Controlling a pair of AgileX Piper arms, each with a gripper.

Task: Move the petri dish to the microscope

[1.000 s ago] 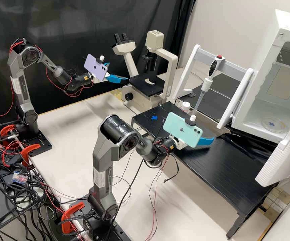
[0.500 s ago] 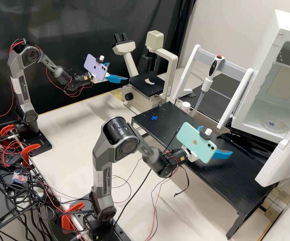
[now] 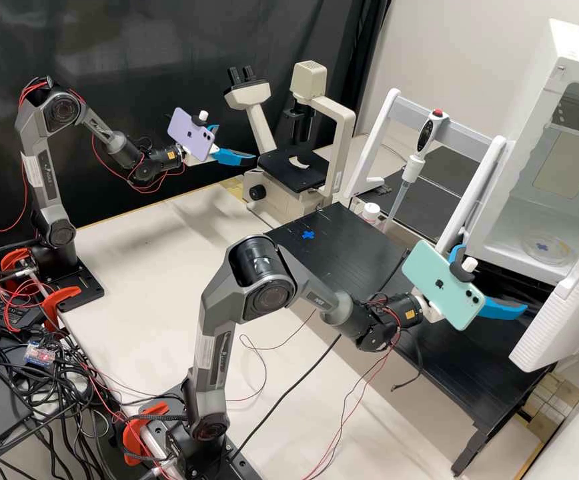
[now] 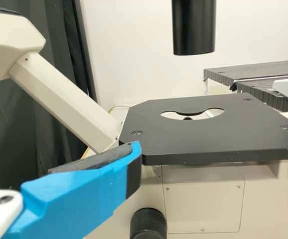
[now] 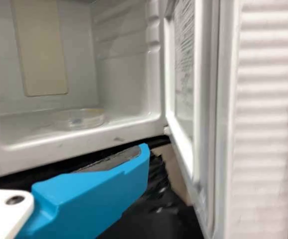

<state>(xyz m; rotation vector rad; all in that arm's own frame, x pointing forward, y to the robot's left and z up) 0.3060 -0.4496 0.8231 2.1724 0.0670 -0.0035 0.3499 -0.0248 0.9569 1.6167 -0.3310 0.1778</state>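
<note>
Your right tool is released, likely kept wide to straddle the petri dish, which sits on the floor of the white cabinet. Door's open, so you have access. Left tool also released, beside the microscope, probably parked clear of your pickup.

Dish: clear, round, flat inside the cabinet. Microscope (cream and black): upright, well apart from the cabinet.
</note>
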